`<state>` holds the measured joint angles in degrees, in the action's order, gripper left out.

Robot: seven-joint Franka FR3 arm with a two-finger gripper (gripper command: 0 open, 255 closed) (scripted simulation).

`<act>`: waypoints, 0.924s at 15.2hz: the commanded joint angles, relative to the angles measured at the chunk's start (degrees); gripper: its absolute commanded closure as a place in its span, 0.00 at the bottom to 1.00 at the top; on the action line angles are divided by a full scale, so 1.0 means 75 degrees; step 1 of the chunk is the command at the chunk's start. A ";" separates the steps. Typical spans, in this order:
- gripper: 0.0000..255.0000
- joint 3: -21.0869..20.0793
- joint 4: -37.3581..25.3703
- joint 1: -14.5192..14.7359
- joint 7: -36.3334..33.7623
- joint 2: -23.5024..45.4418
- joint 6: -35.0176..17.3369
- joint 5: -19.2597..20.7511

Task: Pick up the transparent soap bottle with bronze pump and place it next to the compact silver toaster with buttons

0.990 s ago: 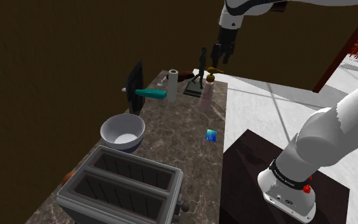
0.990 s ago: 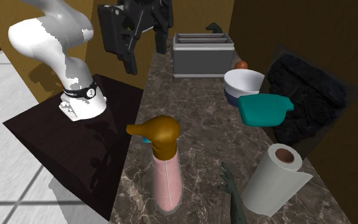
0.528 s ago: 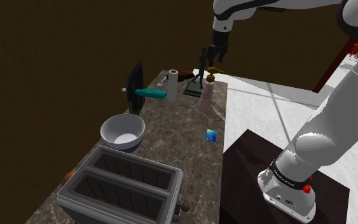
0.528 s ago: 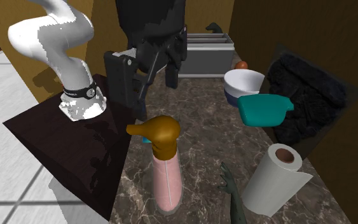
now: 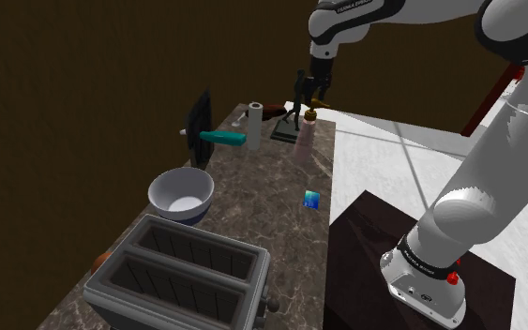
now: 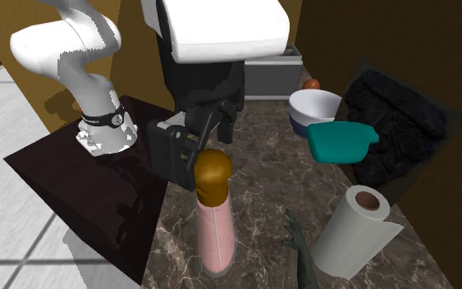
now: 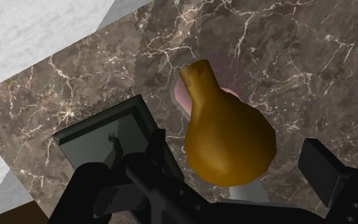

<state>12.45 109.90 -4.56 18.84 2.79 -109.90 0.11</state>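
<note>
Dark veined marble makes up the counter (image 5: 252,202) you are working over, with brown walls behind it. The arm's stand (image 5: 384,234) sits at the counter's four o'clock side in the shoulder view. In that view the soap bottle (image 5: 305,142) stands upright at the counter's far end, at two o'clock from the white bowl (image 5: 181,194). It is well apart from the silver toaster (image 5: 179,277), which sits at six o'clock from the bowl. Your gripper (image 5: 318,86) hangs right over the bottle.

The second exterior view gives you more: the bottle's pink-tinted body, and the black fingers (image 6: 174,156) spread wide, level with the bronze pump (image 6: 212,171). From the wrist view you look down on the pump's rounded head between the fingers. A gap shows beside one finger, and nothing is clasped. A dark figurine's green base (image 7: 101,137) lies just beside the bottle.

The bowl's inside shows plain white, and the toaster's two slots show dark. In the second exterior view a teal dish (image 6: 340,139) sits tilted at five o'clock from the bowl, and you cannot tell what it holds. A paper towel roll (image 6: 356,231) stands at three o'clock from the bottle.
</note>
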 commanded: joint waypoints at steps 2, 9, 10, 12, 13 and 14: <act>0.00 0.0002 0.0129 -0.0003 0.0006 0.0026 -0.0158 -0.0005; 1.00 0.0002 0.0129 -0.0003 0.0007 0.0027 -0.0157 -0.0005; 1.00 0.0002 0.0129 -0.0003 0.0007 0.0027 -0.0157 -0.0005; 1.00 0.0002 0.0129 -0.0003 0.0007 0.0027 -0.0158 -0.0005; 1.00 0.0003 0.0129 -0.0003 0.0007 0.0027 -0.0158 -0.0005; 1.00 0.0003 0.0128 -0.0003 0.0007 0.0027 -0.0157 -0.0005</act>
<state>12.47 110.85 -4.58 18.90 2.98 -111.08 0.07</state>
